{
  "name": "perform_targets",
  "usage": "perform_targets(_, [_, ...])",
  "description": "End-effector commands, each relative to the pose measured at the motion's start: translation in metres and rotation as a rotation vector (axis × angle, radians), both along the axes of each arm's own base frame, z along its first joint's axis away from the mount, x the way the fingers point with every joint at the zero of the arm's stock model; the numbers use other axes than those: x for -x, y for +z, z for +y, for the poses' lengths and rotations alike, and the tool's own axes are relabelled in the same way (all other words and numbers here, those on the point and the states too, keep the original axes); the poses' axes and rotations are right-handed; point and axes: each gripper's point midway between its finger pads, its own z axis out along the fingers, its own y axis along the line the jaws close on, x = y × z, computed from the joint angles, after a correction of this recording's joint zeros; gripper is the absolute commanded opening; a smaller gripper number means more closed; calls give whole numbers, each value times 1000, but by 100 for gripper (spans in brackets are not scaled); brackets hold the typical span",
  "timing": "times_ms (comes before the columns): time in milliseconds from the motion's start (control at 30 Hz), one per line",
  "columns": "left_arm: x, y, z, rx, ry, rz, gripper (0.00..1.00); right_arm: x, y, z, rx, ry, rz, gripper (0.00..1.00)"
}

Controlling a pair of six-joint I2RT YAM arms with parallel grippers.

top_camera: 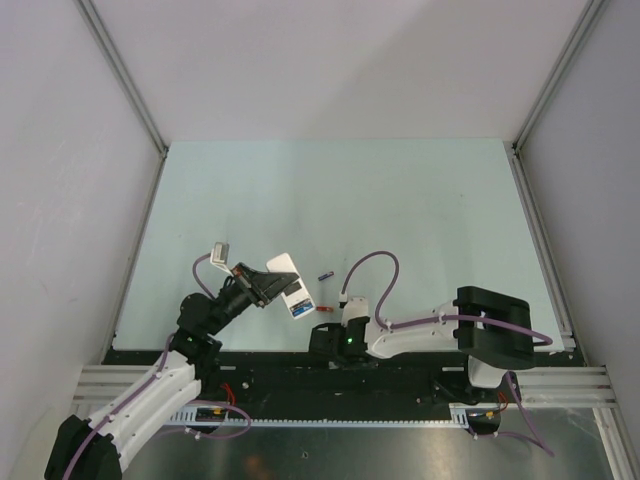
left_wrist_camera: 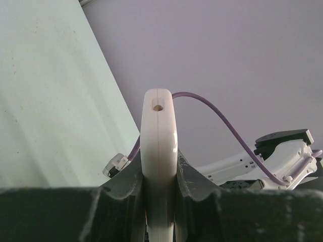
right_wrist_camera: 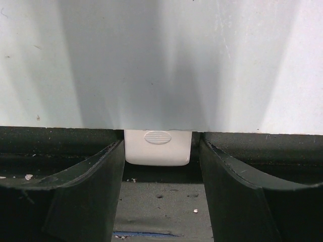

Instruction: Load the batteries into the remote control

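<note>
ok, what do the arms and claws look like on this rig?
White links, black joints on left arm and right arm, purple cable looping outside each. A green light on the right one. The left claw and right claw each have two broad dark matte fingers.

The left gripper (left_wrist_camera: 159, 177) clamps the white remote (left_wrist_camera: 159, 146) edge-on and upright between its dark jaws, a small round hole showing near the remote's rounded top. Behind it a purple cable (left_wrist_camera: 222, 118) arcs rightward to the other arm (left_wrist_camera: 275, 154), with the pale green table (left_wrist_camera: 50, 101) at left and a grey wall (left_wrist_camera: 227, 45) beyond.
</note>
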Motion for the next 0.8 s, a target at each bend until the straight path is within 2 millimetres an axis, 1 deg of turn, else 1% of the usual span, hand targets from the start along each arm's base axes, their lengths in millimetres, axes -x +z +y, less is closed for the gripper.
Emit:
perform_targets(0, [-1,8,2,19,17,-28,0,-3,-3,-2,28,-13,-29,63])
perform_targets(100, [-1,9,2,17,17,-31,0,-2,-3,1,18,-7,-30,61])
perform_targets(200, [-1,8,2,16,18,-30,0,-1,-1,2,13,3,-30,54])
perform_targets(233, [-1,8,2,17,17,-29,0,-1,0,3,7,0,-32,50])
perform_targets(300, [-1,8,2,16,17,-28,0,1,6,4,-7,5,-44,46])
perform_targets(333, [-1,7,2,15,17,-27,0,0,9,4,-9,5,-48,41])
perform_targets(367, [-2,8,2,18,18,-28,0,-1,12,3,-15,-1,-59,39])
perform_targets(467, [-2,11,2,18,17,-32,0,0,32,3,-50,-3,-83,35])
perform_targets(533, [-3,12,1,16,19,-33,0,1,48,-2,-67,2,-109,33])
perform_targets(600, [-5,12,2,15,27,-30,0,0,61,-2,-94,6,-125,32])
perform_targets(633, [-6,12,2,15,30,-28,0,-1,72,-6,-106,8,-141,32])
perform_targets(667, [-7,12,1,14,31,-23,0,-1,80,-7,-117,6,-147,32])
perform_targets(700, [-8,12,2,16,36,-18,0,-1,84,-13,-105,11,-153,32])
perform_targets(767, [-12,11,2,14,47,-7,0,-4,103,-14,-141,11,-176,32])
